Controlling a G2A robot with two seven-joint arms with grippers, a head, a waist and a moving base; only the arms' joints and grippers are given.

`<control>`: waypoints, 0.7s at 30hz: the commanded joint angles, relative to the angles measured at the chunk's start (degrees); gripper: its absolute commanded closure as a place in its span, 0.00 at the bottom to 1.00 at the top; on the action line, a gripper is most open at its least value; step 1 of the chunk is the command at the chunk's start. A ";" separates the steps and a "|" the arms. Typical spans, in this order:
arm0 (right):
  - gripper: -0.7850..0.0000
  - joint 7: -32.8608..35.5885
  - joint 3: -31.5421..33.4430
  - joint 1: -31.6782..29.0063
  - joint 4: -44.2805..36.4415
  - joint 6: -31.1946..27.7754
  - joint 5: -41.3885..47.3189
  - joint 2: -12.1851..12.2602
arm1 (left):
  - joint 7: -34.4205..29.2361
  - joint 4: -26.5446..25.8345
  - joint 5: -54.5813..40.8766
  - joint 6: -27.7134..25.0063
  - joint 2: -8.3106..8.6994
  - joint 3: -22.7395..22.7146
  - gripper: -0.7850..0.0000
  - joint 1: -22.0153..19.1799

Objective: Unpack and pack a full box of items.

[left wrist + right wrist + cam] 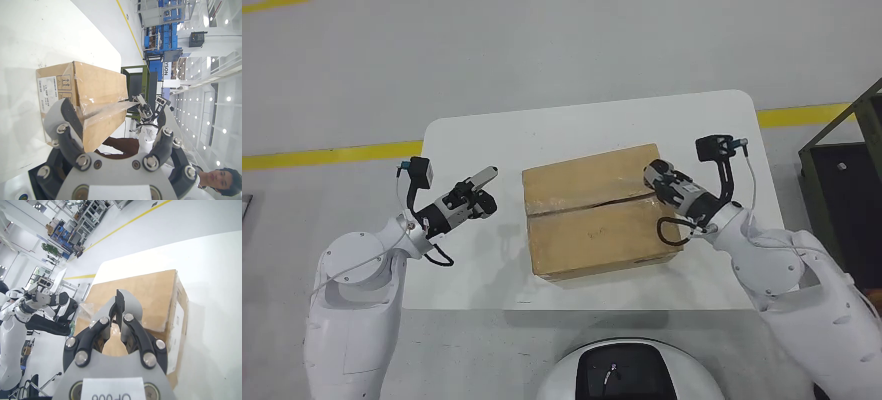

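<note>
- Wide-spread fingers [70, 115] of my left gripper [114, 106] hold nothing. The gripper hovers just off one end of the cardboard box [592, 215], which sits closed in the middle of the desk [482, 140].
- At the opposite end, my right gripper [650, 178] has its fingers pinched together, apparently on a raised strip of clear tape [105, 110] running off the top seam.
- I judge the peel goes best pulled low and steady along that seam, with the left arm ready to brace the box.
</note>
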 commanded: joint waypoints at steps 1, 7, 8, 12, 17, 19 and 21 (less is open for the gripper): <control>1.00 -0.02 -0.01 0.02 0.02 -0.11 0.04 0.00 | 0.00 0.00 0.00 0.00 0.00 0.00 0.00 0.00; 1.00 -0.02 -0.01 0.02 0.02 -0.11 0.04 0.00 | 0.00 0.00 0.00 0.00 0.00 0.00 0.00 0.00; 1.00 -0.02 -0.01 0.02 0.02 -0.11 0.04 0.00 | 0.00 0.00 0.00 0.00 0.00 0.00 0.00 0.00; 1.00 -1.03 0.38 -1.04 -0.77 -0.23 3.05 -0.17 | 0.00 0.00 0.00 0.00 0.00 0.00 0.00 0.00; 1.00 0.04 0.34 -2.44 -4.72 6.01 5.30 -0.41 | 0.00 0.00 0.00 0.00 0.00 0.00 0.00 0.00; 1.00 0.42 0.28 -2.79 -5.70 9.88 5.78 -0.53 | 0.00 0.00 0.00 0.00 0.00 0.00 0.00 0.00; 1.00 -0.15 0.17 -2.91 -6.82 13.38 7.62 -0.80 | 0.00 0.00 0.00 0.00 0.00 0.00 0.00 0.00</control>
